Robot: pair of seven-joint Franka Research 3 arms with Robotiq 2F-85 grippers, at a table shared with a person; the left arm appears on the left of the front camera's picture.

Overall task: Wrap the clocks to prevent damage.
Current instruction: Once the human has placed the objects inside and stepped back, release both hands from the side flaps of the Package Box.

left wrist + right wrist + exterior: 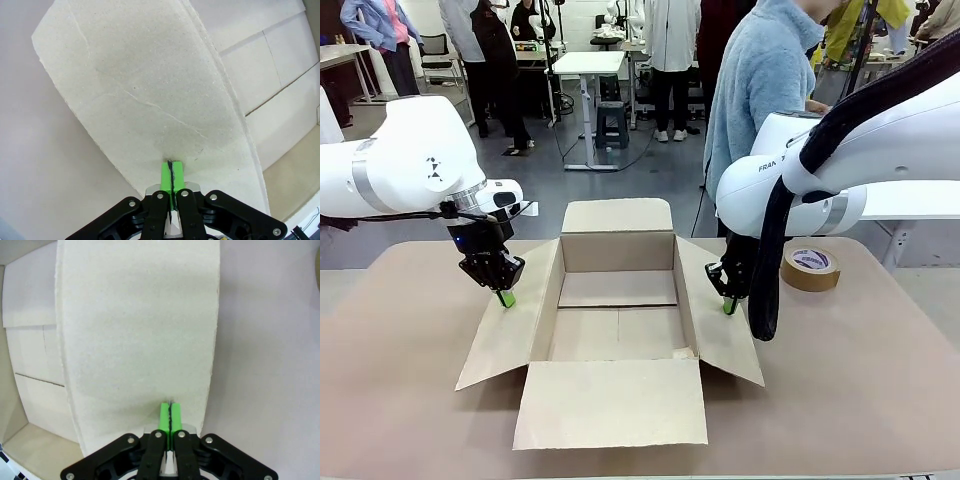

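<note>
- Front view: an open cardboard box (617, 252) is sitting mid-bench (860, 400) with all four flaps spread outward.
- The left tool (506, 297) is pointing down with its green pads closed together on nothing, the tips touching the box's left flap (510, 340).
- The right tool (729, 305) is doing the same on the right flap (728, 345), closed and gripping nothing.
- A brown tape roll (810, 268) is lying on the bench right of the box, near the right arm.
- A person (760, 80) in a light blue top is standing at the far side.
- Where the clocks are lying cannot be told.
- Left wrist view: the left tool (171, 172) is showing its pads shut flat against each other, the tips meeting the left flap (145, 90).
- Right wrist view: the right tool (170, 415) is likewise shut, with its tips on the right flap (135, 330) and the bench (270, 365) lying beside it.
</note>
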